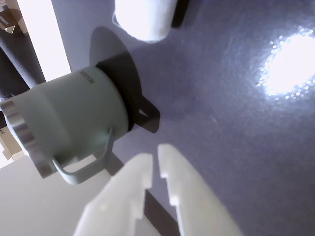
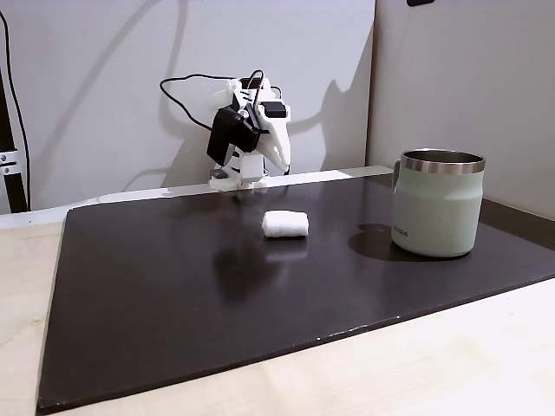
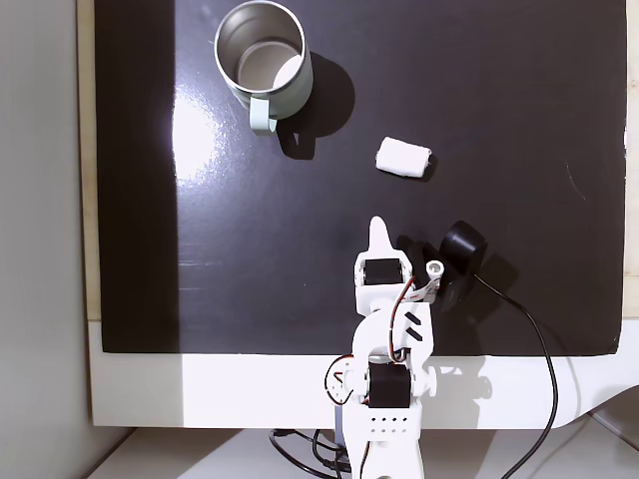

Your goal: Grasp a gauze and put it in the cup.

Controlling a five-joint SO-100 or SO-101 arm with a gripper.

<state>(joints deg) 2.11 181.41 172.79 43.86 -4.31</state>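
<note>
nothing done yet: gauze [image 3: 403,158] lying on the dark tabletop [image 3: 519,120] right of center in the fixed view from above, well apart from the empty cup [image 3: 263,60] at upper left, fingers [image 1: 155,164] nearly closed, holding nothing.

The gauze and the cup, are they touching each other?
Apart. The fixed view from above shows bare dark mat between the gauze and the cup; the side fixed view shows the same gap.
</note>
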